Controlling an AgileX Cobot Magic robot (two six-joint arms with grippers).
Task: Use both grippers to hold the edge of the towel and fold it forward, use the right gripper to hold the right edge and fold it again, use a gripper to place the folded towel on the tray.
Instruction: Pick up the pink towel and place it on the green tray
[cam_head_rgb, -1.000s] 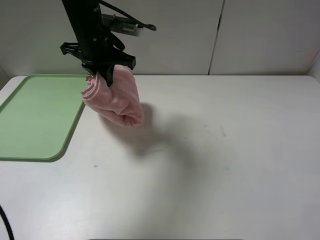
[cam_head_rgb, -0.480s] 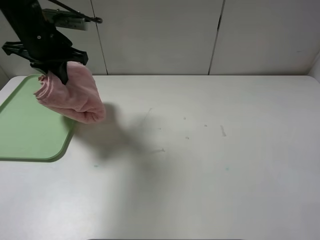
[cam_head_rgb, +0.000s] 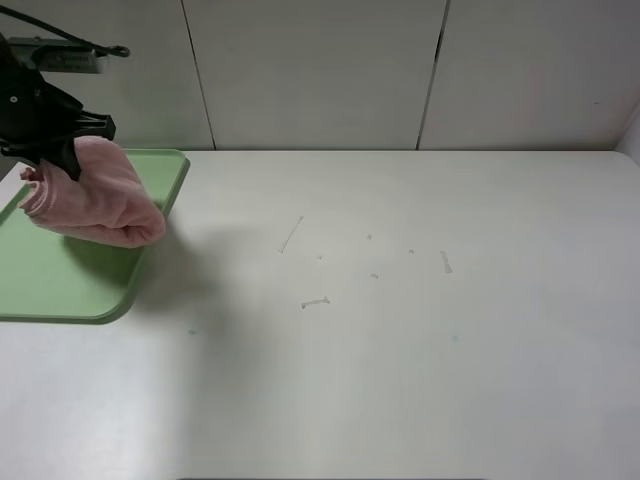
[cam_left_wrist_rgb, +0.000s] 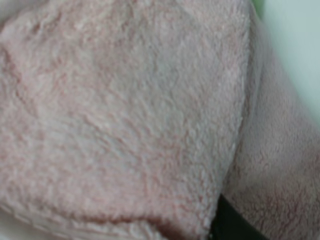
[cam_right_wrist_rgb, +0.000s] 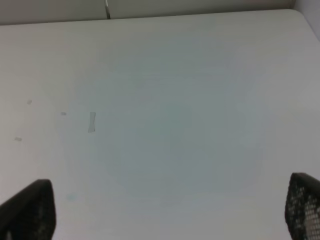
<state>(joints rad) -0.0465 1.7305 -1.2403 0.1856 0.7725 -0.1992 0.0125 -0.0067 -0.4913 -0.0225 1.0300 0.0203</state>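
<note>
Leftward travel has carried the left gripper (cam_head_rgb: 62, 160) and the bundled towel (cam_head_rgb: 95, 200) from beside the tray (cam_head_rgb: 70, 290) to above it. It is clenched on the towel's upper folds, the bundle hanging over the tray. The right gripper (cam_right_wrist_rgb: 165, 210) stands released over bare table (cam_head_rgb: 400, 330). Placing is under way; next probably comes lowering onto the tray, then letting go.

towel (cam_head_rgb: 100, 200): pink, fluffy, bunched, hanging over tray | tray (cam_head_rgb: 60, 280): pale green, flat, table's left edge
</note>
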